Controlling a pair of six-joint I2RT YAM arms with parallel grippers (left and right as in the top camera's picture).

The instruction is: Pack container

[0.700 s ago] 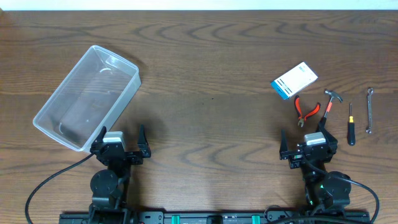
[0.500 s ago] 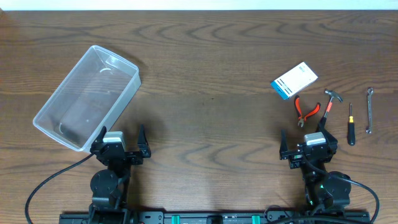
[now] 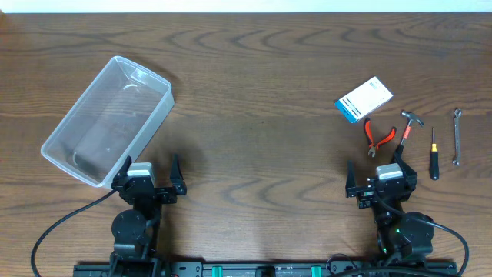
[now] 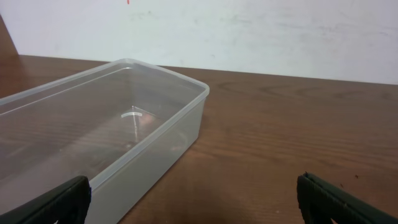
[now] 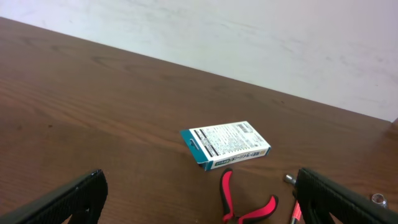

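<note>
**A:** Overhead?
**B:** Clear rectangular plastic container [image 3: 108,123], far left on brown wooden table [image 3: 254,92], set diagonally. Just beside its near corner, left gripper [image 3: 149,165], jaws spread wide. At right, right gripper [image 3: 375,165], likewise spread, near red-handled pliers [image 3: 378,137]. Beyond and alongside: white-and-blue box [image 3: 364,99], hammer [image 3: 407,127], screwdriver [image 3: 433,154], wrench [image 3: 456,137].
**A:** Left wrist?
**B:** Ahead-left, container wall, just past left fingertip [image 4: 56,202].
**A:** Right wrist?
**B:** Box ahead, pliers nearer, framed between spread fingers.

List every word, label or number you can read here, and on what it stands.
On the white-and-blue box: printed lines, all too small and blurred to read.
On the container, pliers, hammer, screwdriver, wrench: no text visible.
</note>
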